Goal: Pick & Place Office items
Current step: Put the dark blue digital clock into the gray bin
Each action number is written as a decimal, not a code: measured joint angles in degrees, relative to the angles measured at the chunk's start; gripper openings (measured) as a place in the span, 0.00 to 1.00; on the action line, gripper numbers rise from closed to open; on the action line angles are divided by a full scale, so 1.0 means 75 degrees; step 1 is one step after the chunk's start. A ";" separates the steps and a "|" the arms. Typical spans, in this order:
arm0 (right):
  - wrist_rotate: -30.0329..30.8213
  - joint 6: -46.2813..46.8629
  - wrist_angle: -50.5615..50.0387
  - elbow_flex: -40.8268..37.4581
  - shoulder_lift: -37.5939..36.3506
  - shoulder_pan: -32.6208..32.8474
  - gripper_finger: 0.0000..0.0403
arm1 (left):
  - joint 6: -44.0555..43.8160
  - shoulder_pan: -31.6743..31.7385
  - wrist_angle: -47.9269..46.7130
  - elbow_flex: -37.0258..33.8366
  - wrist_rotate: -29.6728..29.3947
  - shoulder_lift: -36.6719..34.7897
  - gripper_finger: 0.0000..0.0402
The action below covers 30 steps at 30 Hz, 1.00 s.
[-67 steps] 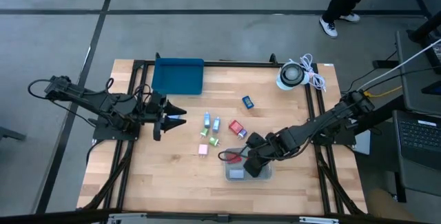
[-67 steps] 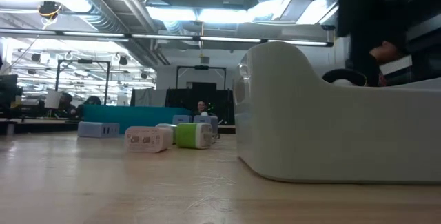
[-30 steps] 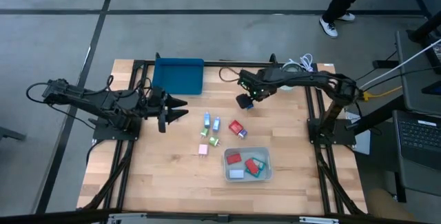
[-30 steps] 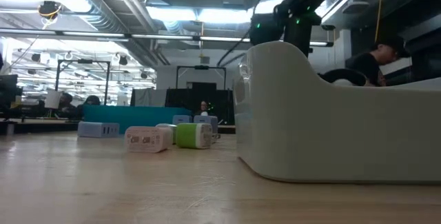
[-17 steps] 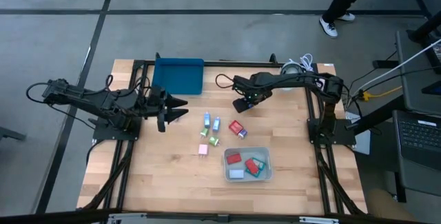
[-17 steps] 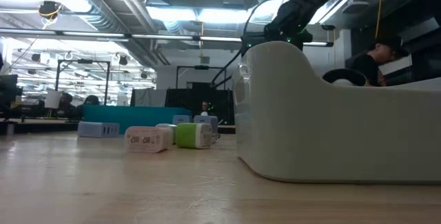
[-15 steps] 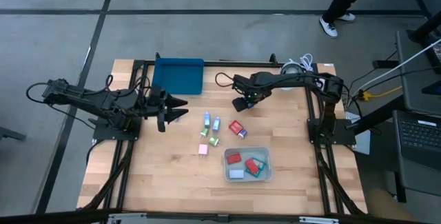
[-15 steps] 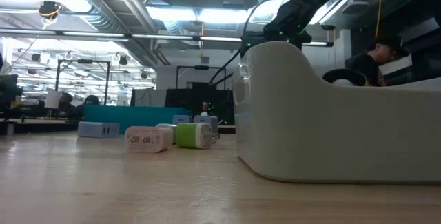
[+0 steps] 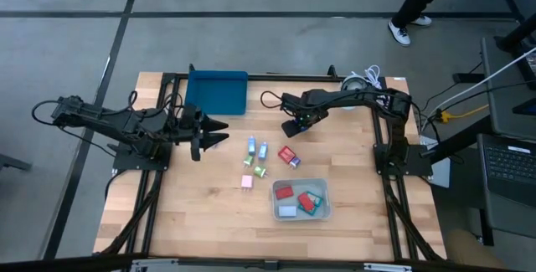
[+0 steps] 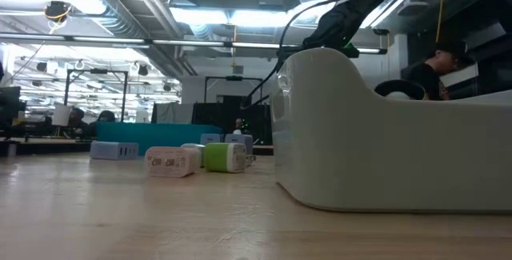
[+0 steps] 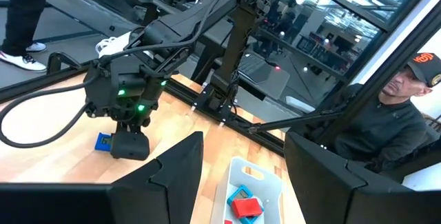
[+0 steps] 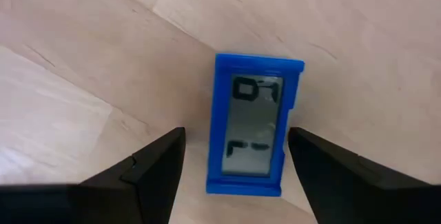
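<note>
A small blue office item [image 12: 251,124] with a grey face lies flat on the wood at the table's far middle. My right gripper [image 12: 236,145] points down over it and is open, one finger on each side with wood showing in the gaps. The high view shows this gripper [image 9: 293,127] covering the item. In the left wrist view the blue item [image 11: 103,142] shows beside the right gripper [image 11: 129,143]. My left gripper [image 9: 219,135] waits open and level at the table's left. Light blue, green, pink and red items [image 9: 261,160] lie loose at mid-table.
A clear bin [image 9: 301,199] near the front holds red, teal and white pieces. A dark blue tray [image 9: 217,92] lies at the far left and a white coiled cable [image 9: 362,88] at the far right. A person [image 11: 386,114] sits beyond the table's right side.
My right gripper has come down over the blue item and moved well toward the table's far side, its fingers staying apart. The blue item has not moved.
</note>
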 joint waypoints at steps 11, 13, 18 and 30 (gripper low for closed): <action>0.0004 0.0041 -0.0030 0.0000 0.0000 0.0000 0.51 | -0.0038 -0.0001 0.0004 0.0000 -0.0003 0.0001 0.49; -0.0090 0.0041 -0.0030 0.0000 0.0000 0.0000 0.46 | -0.0038 0.0000 0.0004 0.0000 -0.0003 -0.0001 0.49; -0.0513 0.0232 0.0025 0.0000 -0.0012 -0.0012 0.36 | -0.0035 0.0000 -0.0005 0.0000 -0.0015 0.0001 0.49; -0.2128 0.1343 0.1572 -0.0009 -0.0664 0.0111 0.40 | 0.0023 0.0000 -0.0037 0.0000 -0.0017 0.0001 0.49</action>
